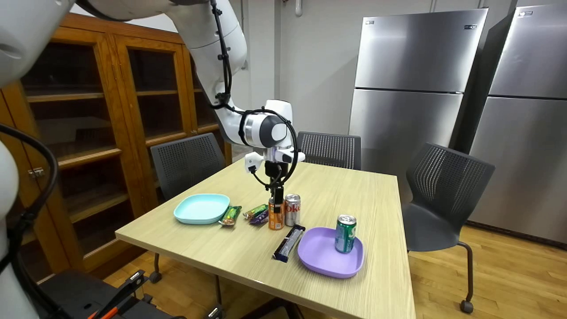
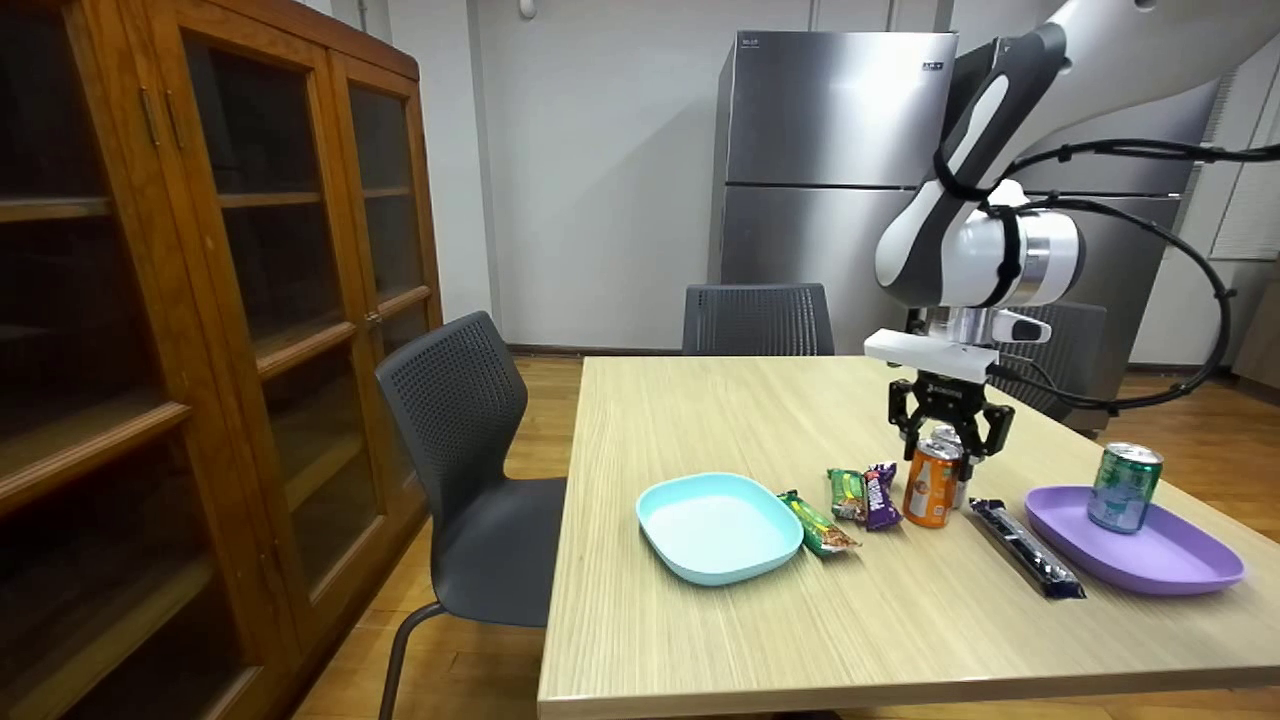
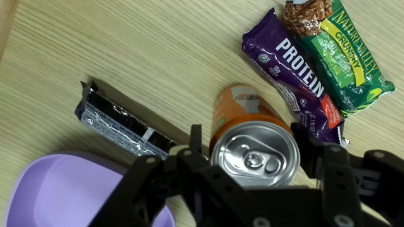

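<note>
- Closest of all in the wrist view, the black gripper [image 3: 246, 129] has its two fingers [image 3: 195, 137] apart, straddling the orange can [image 2: 930, 485]: a sliver of wood shows beside one finger, while the other sits so near the can that I can't tell whether it touches.
- That orange can stands on the table [image 1: 341, 190], well in from its edges.
- Room at its sides is tight: the purple wrapper [image 3: 292, 82] lies just beside it, with the green wrapper [image 3: 344, 60] along the far flank, and the silver can [image 1: 293, 212] stands so close I can't say whether the cans touch.
- Behind the cans, in both exterior views, wood runs back to the table's far edge.
- Between the orange can and the purple tray [image 1: 316, 252], the dark bar [image 1: 289, 243] lies slantwise; the green can [image 1: 345, 234] stands upright inside that tray.
- As for its direction, the orange can is upright, long axis vertical, lid [image 3: 255, 151] facing the ceiling; in the wrist view the pull tab's [image 3: 268, 164] ring end seems to point toward the lower right.
</note>
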